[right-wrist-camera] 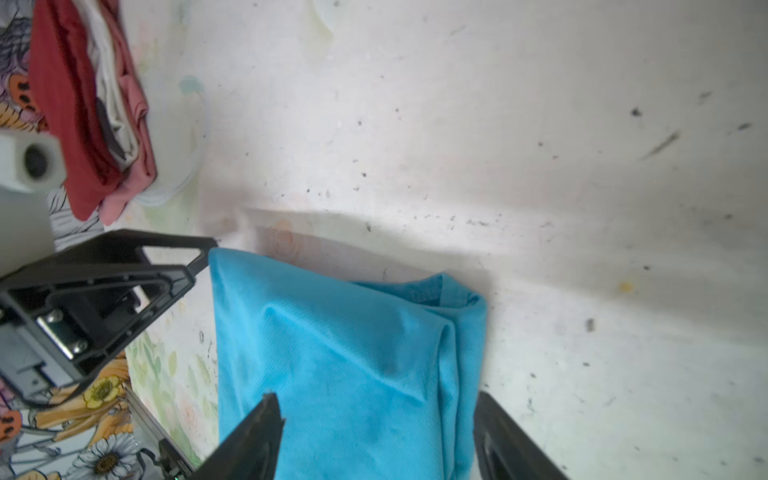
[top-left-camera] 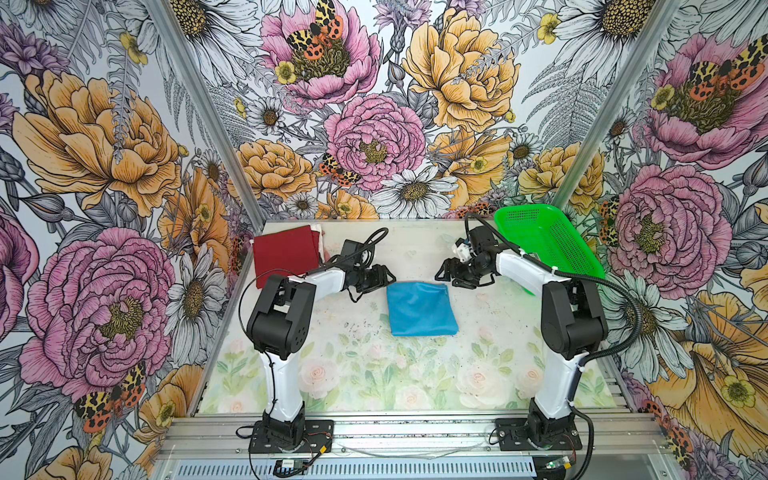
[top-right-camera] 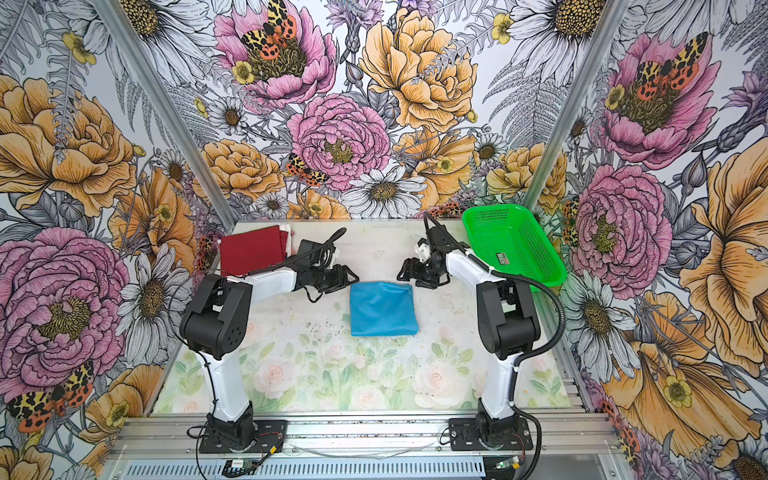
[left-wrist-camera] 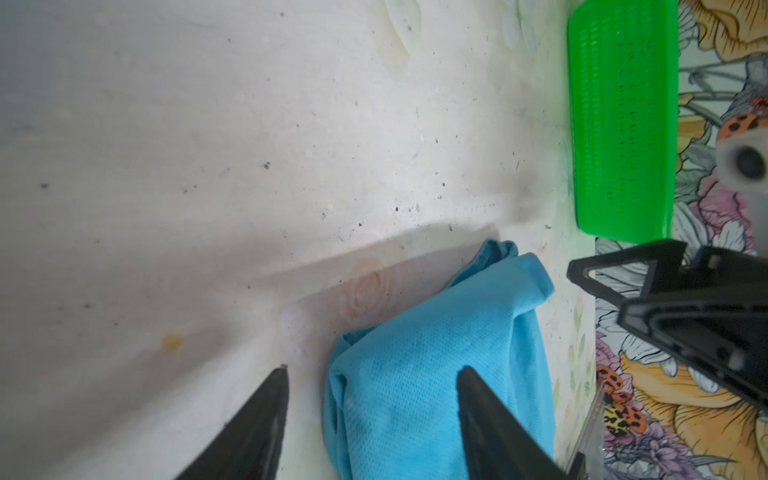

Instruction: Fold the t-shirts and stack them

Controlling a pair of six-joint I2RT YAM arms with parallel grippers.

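- Left gripper (top-left-camera: 388, 275): in my left wrist view the jaws stand wide apart with nothing pinched between them. It hangs by the far left corner of the blue shirt (top-left-camera: 422, 309).
- Right gripper (top-left-camera: 441, 272): its jaws are also spread wide and hold nothing, over the shirt's far right corner. The two grippers face each other across that far edge.
- The blue shirt lies folded into a rough rectangle in the middle of the bench (top-left-camera: 353, 374), with its far edge a little bunched.
- Room to move: there is bare bench all round the shirt, a wide strip towards me and open surface at the far middle.
- Far left corner: the maroon shirt (top-left-camera: 284, 255) lies folded on top of a stack at the bench edge. White cloth (right-wrist-camera: 110, 95) and pink cloth (right-wrist-camera: 135, 166) show beneath it.
- Far right corner: the green basket (top-left-camera: 548, 245) sits tilted at the bench edge, well apart from the shirts. Inside it I see only a small label (top-right-camera: 504, 258).
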